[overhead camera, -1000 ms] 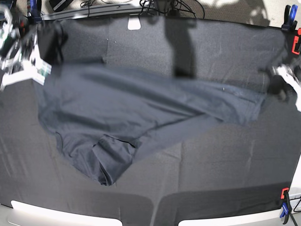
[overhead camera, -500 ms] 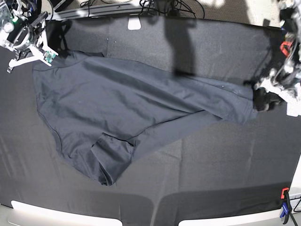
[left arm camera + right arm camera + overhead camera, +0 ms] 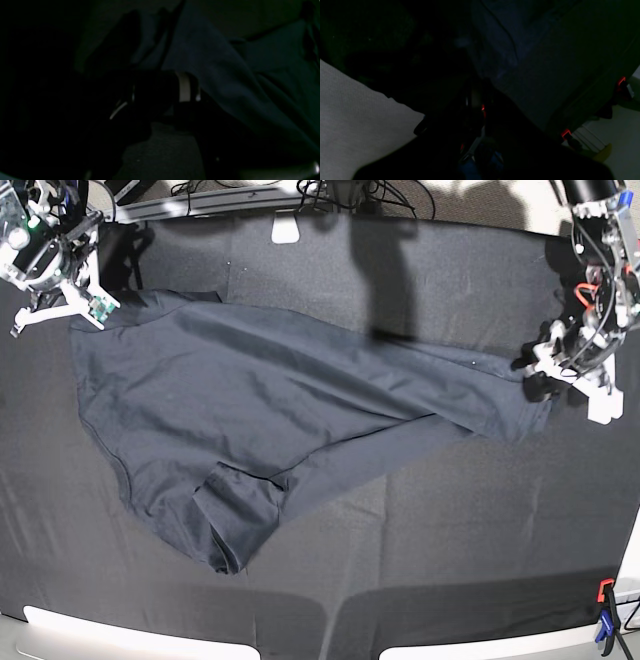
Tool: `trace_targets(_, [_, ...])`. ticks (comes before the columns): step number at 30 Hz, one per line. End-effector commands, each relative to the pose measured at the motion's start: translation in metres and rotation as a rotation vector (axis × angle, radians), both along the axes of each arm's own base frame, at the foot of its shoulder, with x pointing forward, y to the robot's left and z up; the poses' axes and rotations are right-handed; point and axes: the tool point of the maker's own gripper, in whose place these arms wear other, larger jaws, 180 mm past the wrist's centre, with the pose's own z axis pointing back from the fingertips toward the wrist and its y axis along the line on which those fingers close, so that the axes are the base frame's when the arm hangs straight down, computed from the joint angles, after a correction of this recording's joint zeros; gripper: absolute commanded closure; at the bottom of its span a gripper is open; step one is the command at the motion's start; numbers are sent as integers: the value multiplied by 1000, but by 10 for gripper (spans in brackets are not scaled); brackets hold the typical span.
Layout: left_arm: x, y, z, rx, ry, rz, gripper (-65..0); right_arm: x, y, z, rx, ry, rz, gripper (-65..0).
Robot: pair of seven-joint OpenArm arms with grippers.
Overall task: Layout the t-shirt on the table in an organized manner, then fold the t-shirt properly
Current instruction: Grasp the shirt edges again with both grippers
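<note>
**Shirt stretched corner to corner, layout not yet tidy**

Spread across the table (image 3: 430, 560), the t-shirt (image 3: 270, 410), long axis running from the far corner on the base view's left down toward the middle of the right edge. Right gripper (image 3: 75, 305) parked at that far-left corner, jaws together, seemingly pinching the fabric edge there, though the wrist view too dark to confirm. Left gripper (image 3: 545, 380) just at the opposite tip of the cloth; jaws slightly parted, dark in its own view, so cannot tell whether cloth is between them. Shirt lying inward from both claws, each arm nearest its own end. Dark charcoal knit, a shade lighter than the black tablecloth, with diagonal creases, and one sleeve (image 3: 235, 515) folded under near the front. Likely more tugging and flattening needed before any fold.
</note>
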Motion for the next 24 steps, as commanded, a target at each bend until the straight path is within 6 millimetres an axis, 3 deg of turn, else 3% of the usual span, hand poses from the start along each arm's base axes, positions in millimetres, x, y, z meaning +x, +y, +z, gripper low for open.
trace_targets(1, [9, 4, 15, -1, -53, 3, -155, 7, -3, 8, -17, -26, 12, 0])
trace_targets(4, [10, -2, 20, -30, -79, -19, 0, 7, -3, 8, -17, -26, 12, 0])
trace_targets(9, [9, -24, 38, -107, -144, -128, 0, 7, -3, 8, -17, -26, 12, 0])
trace_targets(15, [-10, -27, 48, -30, -119, -198, 0, 7, -2, 8, -17, -27, 12, 0])
trace_targets(19, [-40, -19, 68, 10, -158, -199, 0, 8, -2, 8, -12, -30, 15, 0])
trace_targets(24, [-92, 17, 79, 72, -133, -125, 0, 8, -2, 8, -12, -30, 15, 0])
